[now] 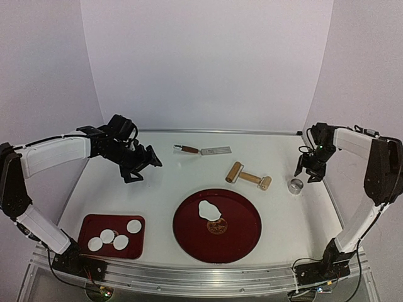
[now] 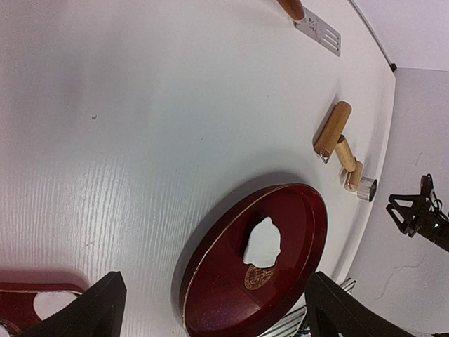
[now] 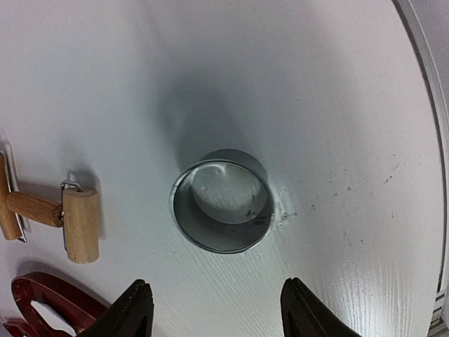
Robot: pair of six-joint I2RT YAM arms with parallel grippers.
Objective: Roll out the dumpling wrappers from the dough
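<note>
Several round white dumpling wrappers (image 1: pixel 114 237) lie on a small red rectangular tray (image 1: pixel 88 224) at the front left. A ragged white dough piece (image 1: pixel 210 210) lies on the round red plate (image 1: pixel 189 236), also in the left wrist view (image 2: pixel 264 243). The metal ring (image 1: pixel 296 185) stands on the table at the right; in the right wrist view (image 3: pixel 222 201) it sits just ahead of the fingertips. My right gripper (image 1: pixel 313 171) is open and empty above it. My left gripper (image 1: pixel 143 163) is open and empty, raised over the table's left.
A wooden roller (image 1: pixel 247 176) lies between plate and ring, and shows in the left wrist view (image 2: pixel 339 144). A metal spatula with wooden handle (image 1: pixel 203 150) lies at the back centre. White walls enclose the table on three sides.
</note>
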